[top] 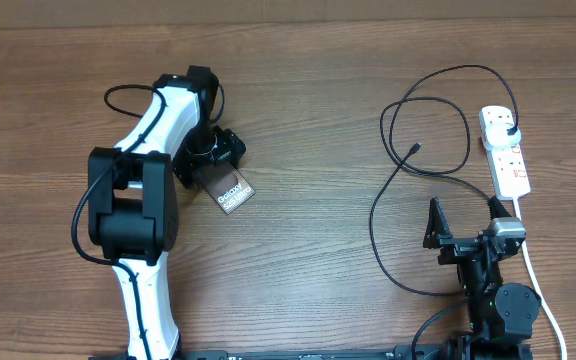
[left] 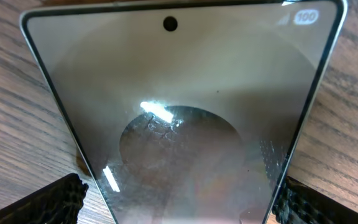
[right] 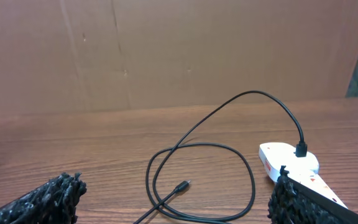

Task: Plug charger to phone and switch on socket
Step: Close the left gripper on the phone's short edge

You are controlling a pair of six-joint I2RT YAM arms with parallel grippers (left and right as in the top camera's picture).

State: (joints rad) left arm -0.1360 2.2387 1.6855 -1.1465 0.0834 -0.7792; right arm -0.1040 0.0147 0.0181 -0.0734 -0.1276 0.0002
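On the brown wooden bench, the white power strip with red switches lies at right, the thin black charger cable plugged into it, its tip free. The dark flat "Galaxy" phone lies left between the spread left jaws; the right jaws, spread, hold nothing

White-shelled arm with black joints, looping black cable, ribbed black fingers
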